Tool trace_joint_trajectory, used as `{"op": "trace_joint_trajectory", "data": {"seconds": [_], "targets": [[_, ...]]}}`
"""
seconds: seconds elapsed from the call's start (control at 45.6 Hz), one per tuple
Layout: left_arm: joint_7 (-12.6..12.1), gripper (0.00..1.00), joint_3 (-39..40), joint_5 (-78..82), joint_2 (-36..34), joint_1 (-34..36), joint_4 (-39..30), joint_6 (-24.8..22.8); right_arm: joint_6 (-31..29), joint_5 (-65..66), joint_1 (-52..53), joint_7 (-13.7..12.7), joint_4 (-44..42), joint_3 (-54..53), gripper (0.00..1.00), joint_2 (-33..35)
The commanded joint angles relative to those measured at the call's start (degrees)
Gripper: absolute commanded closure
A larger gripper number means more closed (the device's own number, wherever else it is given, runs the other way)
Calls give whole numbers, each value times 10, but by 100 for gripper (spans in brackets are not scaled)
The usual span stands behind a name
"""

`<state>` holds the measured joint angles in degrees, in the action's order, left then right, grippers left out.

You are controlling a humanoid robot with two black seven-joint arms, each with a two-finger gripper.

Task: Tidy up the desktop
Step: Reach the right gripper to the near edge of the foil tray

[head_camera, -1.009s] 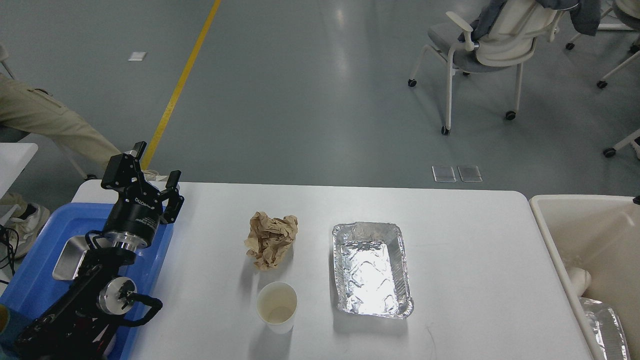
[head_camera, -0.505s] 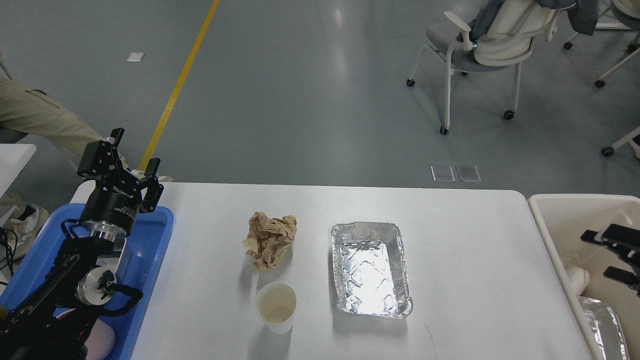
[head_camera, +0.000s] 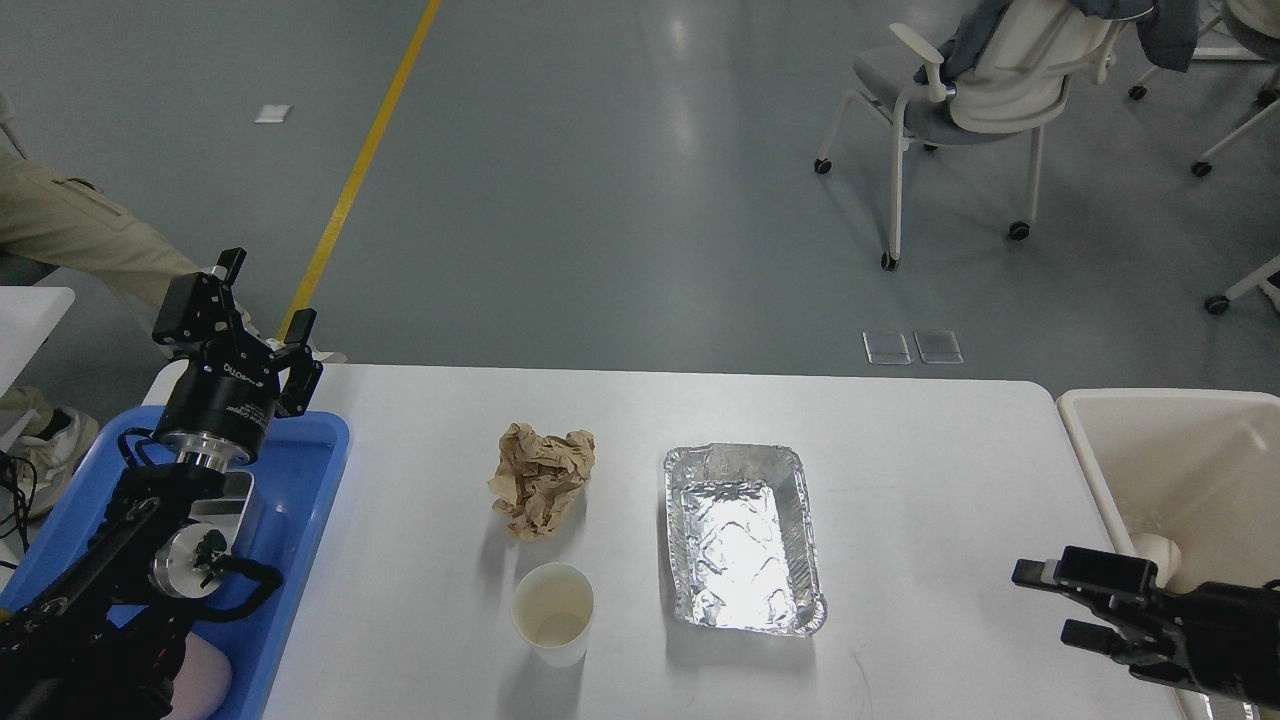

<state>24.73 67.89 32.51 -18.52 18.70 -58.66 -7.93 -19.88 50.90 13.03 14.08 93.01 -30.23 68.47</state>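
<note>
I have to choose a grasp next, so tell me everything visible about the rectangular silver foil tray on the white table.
The rectangular silver foil tray is thin crinkled aluminium with a wrinkled, rolled rim and sloping creased walls. It lies upright and empty, its shiny floor reflecting light, long side running away from the camera. It rests flat on the white desktop, right of centre, apart from the crumpled brown paper and white paper cup. No gripper touches it.

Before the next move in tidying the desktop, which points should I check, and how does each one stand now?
1. Right gripper open, holding nothing: ok.
2. Left gripper open, holding nothing: ok.
3. Foil tray upright, empty, unobstructed on the desktop: ok.
4. Paper cup upright: ok; dry inside: cannot tell.
5. Crumpled paper apart from cup and tray: ok.
6. Room left in the beige bin: cannot tell, partly hidden.
</note>
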Motion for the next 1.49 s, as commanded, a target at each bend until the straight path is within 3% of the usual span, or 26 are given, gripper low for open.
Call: {"op": "trace_joint_trajectory", "data": {"seconds": [0.0,0.219,0.395,0.658,0.856,1.053,1.47], "targets": [[0,3,-1,0,-5,3,8,0,22,-1,0,-2,1,9,0,-40],[0,3,-3,1,-21,2,25,0,73,0,2,-14,-6,35,0,-106],[0,3,-3,1,-22,2,25,5,155,-2,0,-18,-35,51,0,-168],[0,3,-2,1,-27,1,25,9,228,-36,-5,-35,-50,93,0,-214],[0,3,-2,0,-32,0,25,14,245,-128,-22,-113,-52,91,0,-236],[0,3,-2,0,-32,-1,25,15,257,-157,-14,-155,-52,79,0,-262],[0,3,-2,0,-42,-2,25,15,294,-170,15,-158,-48,68,0,-343]]}}
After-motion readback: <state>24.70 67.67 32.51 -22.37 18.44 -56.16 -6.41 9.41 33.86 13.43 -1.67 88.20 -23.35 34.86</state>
